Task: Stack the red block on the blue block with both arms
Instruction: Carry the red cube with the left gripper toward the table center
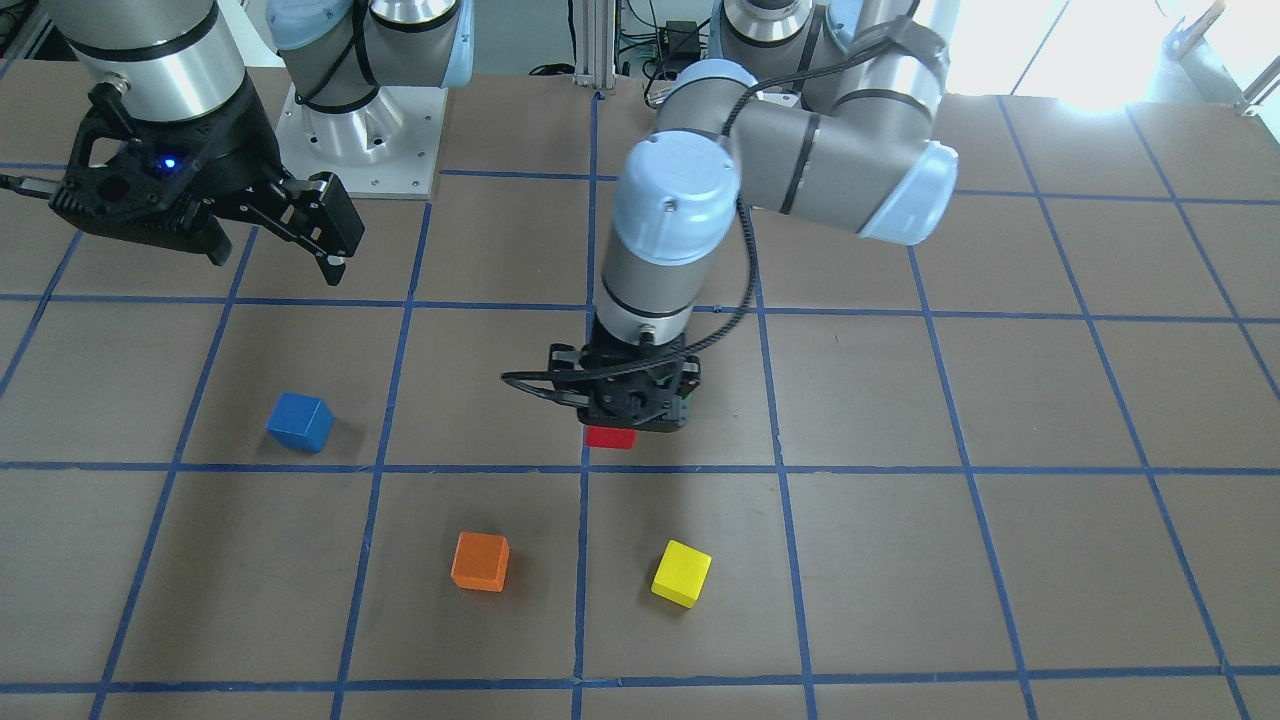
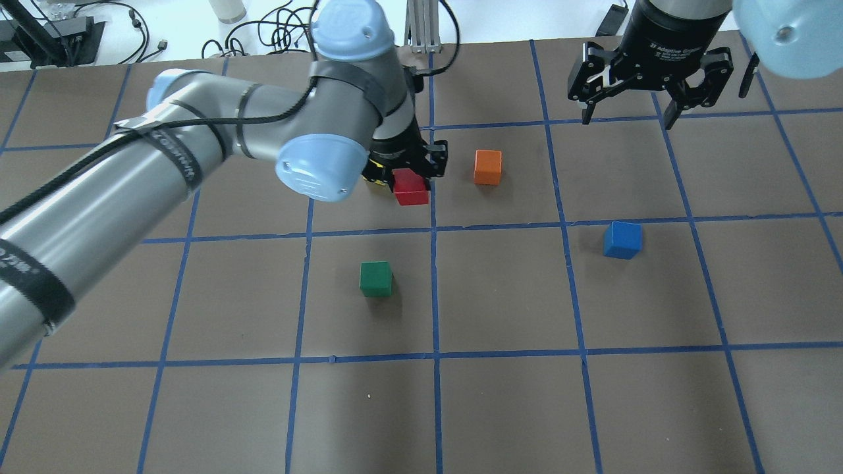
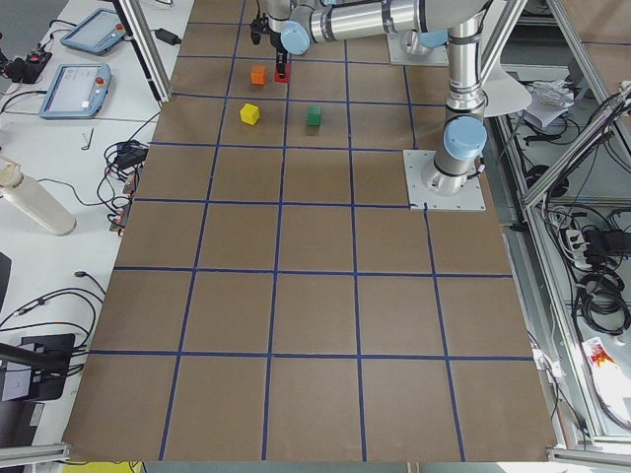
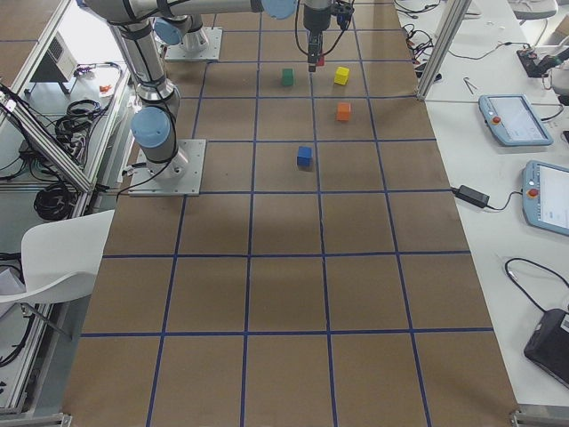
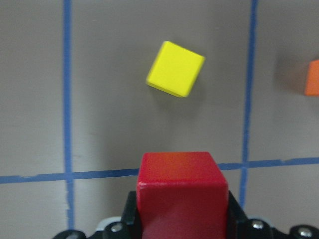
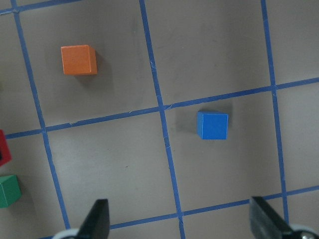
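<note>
The red block [image 2: 411,187] is pinched between the fingers of the left gripper [image 2: 404,174], well clear of the table [image 2: 500,408]. The blue block [image 2: 622,239] sits well apart toward the robot's right, nearer the right gripper [image 2: 627,118], which hangs spread wide and holds nothing.

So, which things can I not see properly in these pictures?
Green block: missing in the front-facing view, behind the left arm.
Yellow block: almost fully covered by that arm in the overhead view.
Red block: the bottom edge of the left wrist view cuts it off.
</note>
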`<control>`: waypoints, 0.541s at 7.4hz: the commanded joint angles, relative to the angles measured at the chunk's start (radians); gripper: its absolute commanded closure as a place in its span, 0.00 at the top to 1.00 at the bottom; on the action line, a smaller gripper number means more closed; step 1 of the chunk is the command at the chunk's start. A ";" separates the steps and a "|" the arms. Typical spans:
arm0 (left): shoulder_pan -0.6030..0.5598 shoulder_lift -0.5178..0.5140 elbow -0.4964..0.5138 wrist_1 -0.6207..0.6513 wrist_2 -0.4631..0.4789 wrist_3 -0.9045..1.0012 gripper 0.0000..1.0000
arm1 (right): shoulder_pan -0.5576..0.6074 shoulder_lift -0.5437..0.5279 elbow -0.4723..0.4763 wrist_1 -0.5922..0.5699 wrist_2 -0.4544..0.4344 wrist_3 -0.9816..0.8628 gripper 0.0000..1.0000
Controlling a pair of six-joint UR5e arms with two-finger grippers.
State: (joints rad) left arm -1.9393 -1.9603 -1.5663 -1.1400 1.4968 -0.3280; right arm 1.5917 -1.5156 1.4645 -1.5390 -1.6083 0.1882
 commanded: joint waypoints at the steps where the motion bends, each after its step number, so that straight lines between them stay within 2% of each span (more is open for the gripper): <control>1: -0.099 -0.095 -0.001 0.006 0.063 -0.092 0.00 | 0.001 0.000 0.000 0.005 0.001 0.000 1.00; 4: -0.104 -0.173 -0.014 0.023 0.062 -0.100 0.02 | 0.001 0.000 0.000 0.000 0.001 0.001 1.00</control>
State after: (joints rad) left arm -2.0387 -2.1042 -1.5726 -1.1215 1.5579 -0.4246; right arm 1.5922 -1.5157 1.4649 -1.5383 -1.6077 0.1886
